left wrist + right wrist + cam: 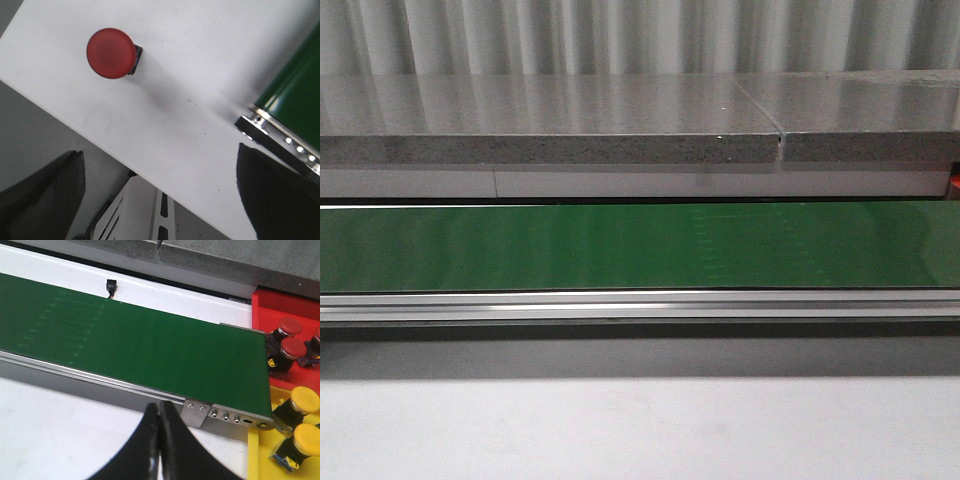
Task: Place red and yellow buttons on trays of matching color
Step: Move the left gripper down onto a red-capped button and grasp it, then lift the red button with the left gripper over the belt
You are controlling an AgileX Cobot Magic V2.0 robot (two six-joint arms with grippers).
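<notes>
A red button (110, 53) with a mushroom cap stands alone on the white table (200, 75), seen from above in the left wrist view. My left gripper (160, 200) hangs open over the table's edge, well apart from that button, nothing between its fingers (45, 195). My right gripper (159, 412) is shut and empty, above the white table beside the belt's end. Past it, a red tray (265, 302) holds red buttons (294, 347), and a yellow tray (255, 460) holds two yellow buttons (305, 400). Neither gripper nor any button shows in the front view.
A green conveyor belt (640, 245) with an aluminium side rail (640, 305) runs across the table; its end roller (260, 125) lies near my left gripper. Grey stone slabs (550, 120) stand behind the belt. A perforated metal bracket (140, 215) sits below the table's edge.
</notes>
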